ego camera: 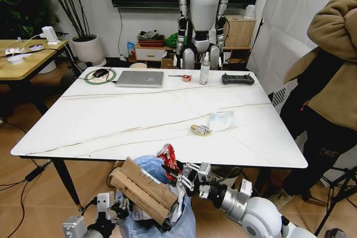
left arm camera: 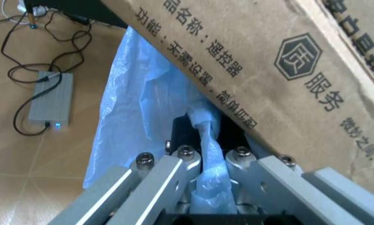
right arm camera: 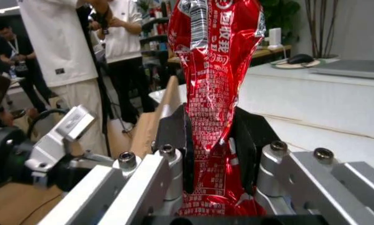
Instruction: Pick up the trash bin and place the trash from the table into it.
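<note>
The right hand (ego camera: 177,174) is below the near edge of the white surface (ego camera: 111,121), just above the trash bin (ego camera: 162,215). Its fingers (right arm camera: 174,136) are clamped on a crushed red drink can (right arm camera: 215,70), which stands up between them. In the head view this can (ego camera: 167,155) is over the open mouth of the bin.

The left hand (left arm camera: 203,164) is low at the near side, beside the bin. Its fingers are pressed together on a fold of the pale-blue bag (left arm camera: 137,108), so it holds the bin by the liner. A brown cardboard piece (ego camera: 142,185) with printed characters lies tilted across the top of the bin, and it sticks out to the left.

On the surface, some trash is left: a clear plastic pack (ego camera: 222,120) and, touching it, a small printed wrapper (ego camera: 200,130). At the far side of the surface are a silver laptop (ego camera: 140,78), a black remote controller (ego camera: 237,79) and a spray bottle (ego camera: 204,69).
</note>
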Tool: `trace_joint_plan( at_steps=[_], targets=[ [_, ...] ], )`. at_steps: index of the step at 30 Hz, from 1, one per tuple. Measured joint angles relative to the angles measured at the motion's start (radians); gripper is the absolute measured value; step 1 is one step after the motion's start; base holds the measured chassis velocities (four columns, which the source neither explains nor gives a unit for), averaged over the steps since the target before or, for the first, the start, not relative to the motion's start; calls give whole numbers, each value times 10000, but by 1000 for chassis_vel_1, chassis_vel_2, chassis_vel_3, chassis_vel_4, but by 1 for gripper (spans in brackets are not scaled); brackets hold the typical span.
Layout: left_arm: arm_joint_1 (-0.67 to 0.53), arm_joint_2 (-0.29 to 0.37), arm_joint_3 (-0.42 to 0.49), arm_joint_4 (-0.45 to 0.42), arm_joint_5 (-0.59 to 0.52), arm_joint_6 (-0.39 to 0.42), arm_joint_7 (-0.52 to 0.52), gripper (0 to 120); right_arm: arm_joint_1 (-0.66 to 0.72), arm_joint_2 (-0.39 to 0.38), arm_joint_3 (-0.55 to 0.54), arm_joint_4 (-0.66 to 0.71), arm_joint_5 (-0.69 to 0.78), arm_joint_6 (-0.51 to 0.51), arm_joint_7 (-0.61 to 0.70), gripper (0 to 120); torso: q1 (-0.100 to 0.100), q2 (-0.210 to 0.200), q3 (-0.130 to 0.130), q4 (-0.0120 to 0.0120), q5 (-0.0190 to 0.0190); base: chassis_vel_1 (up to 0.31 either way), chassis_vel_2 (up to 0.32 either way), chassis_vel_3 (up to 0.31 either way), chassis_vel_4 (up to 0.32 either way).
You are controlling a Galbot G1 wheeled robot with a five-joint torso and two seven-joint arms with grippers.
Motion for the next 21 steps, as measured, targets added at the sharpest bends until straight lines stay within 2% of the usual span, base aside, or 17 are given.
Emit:
trace_joint_plan(
  at_steps=[7, 21],
  targets=[
    [2, -17, -11, -3, -43, 23, -43, 0, -69, -18, -456, -9, -362, 149, -49, 17, 0, 0, 0, 0, 0, 0, 0, 0, 0],
    [-4, -37, 1, -15, -40, 32, -50, 0, -186, 100, -556, -245, -945, 394, 8, 17, 0, 0, 0, 0, 0, 0, 0, 0, 0]
  ],
)
